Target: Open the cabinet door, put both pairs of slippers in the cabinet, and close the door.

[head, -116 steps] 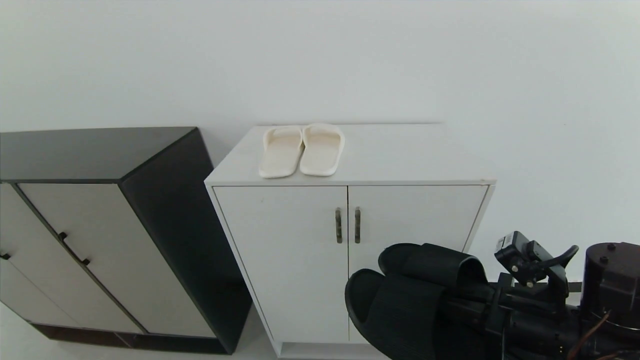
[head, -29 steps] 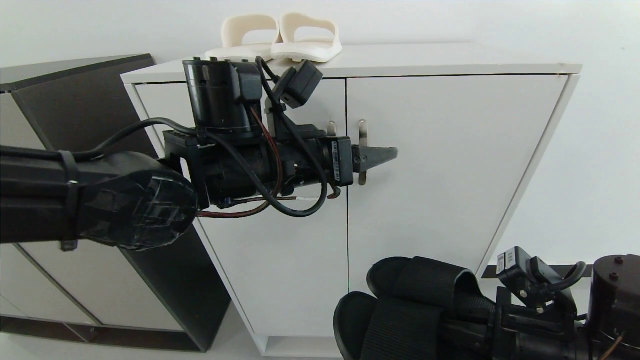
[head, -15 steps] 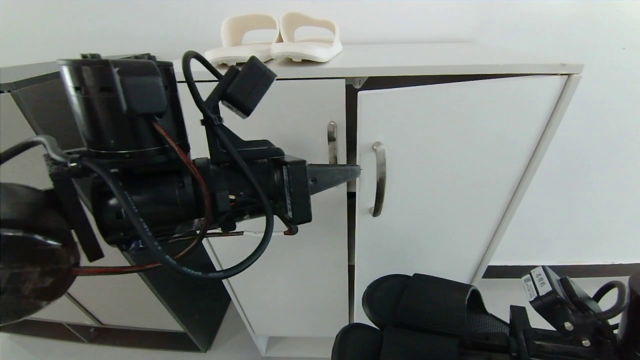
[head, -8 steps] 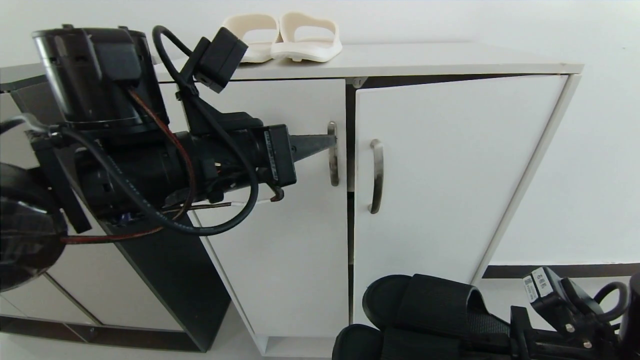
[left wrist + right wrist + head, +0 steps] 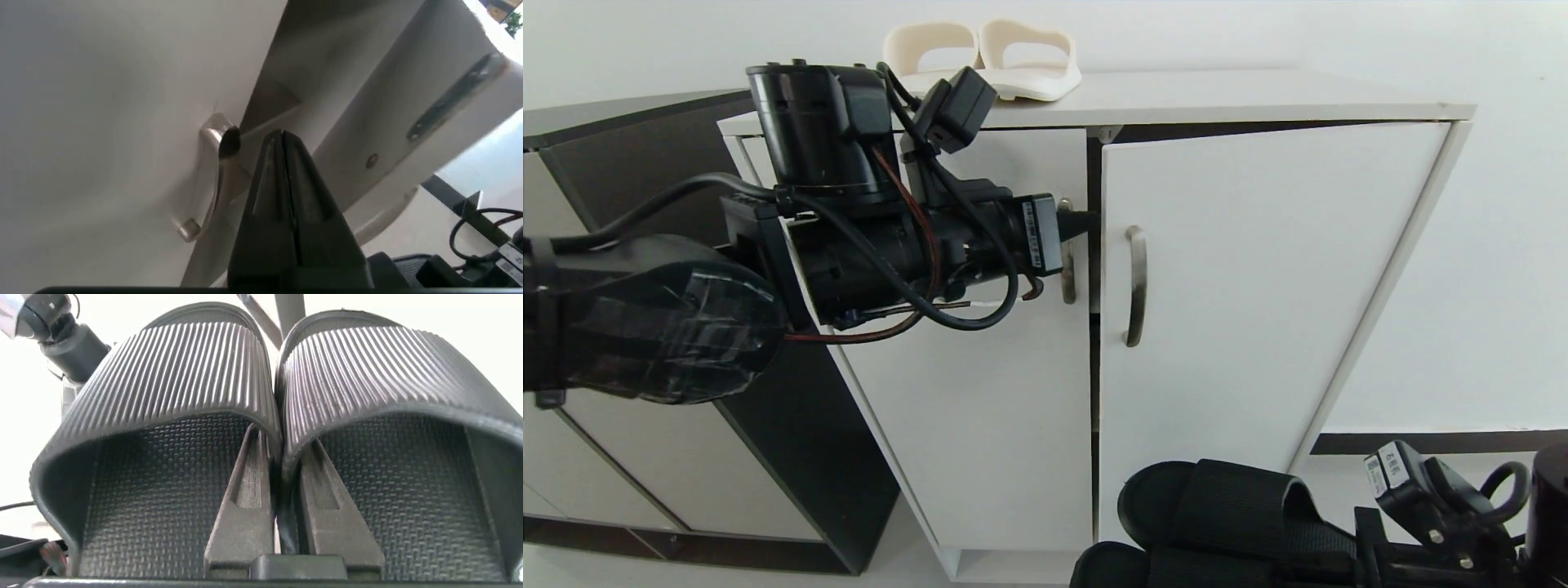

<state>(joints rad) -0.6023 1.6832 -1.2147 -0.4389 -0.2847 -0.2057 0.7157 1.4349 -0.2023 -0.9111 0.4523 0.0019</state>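
Cabinet door (image 5: 1258, 310) ajar; I hold closed left pincer (image 5: 1085, 222) at its gap for prying; right pincer (image 5: 282, 441) grips slippers (image 5: 188, 384).

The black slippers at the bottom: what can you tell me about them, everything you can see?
The black slippers are a pair of slides, held side by side, low in front of the white cabinet's right door. Each has a wide ribbed strap arching over a footbed with diamond texture; they look like soft rubber or foam. The right tool is shut on them, one finger inside each slipper, pinching their touching inner walls together. Nothing else is seen touching them.
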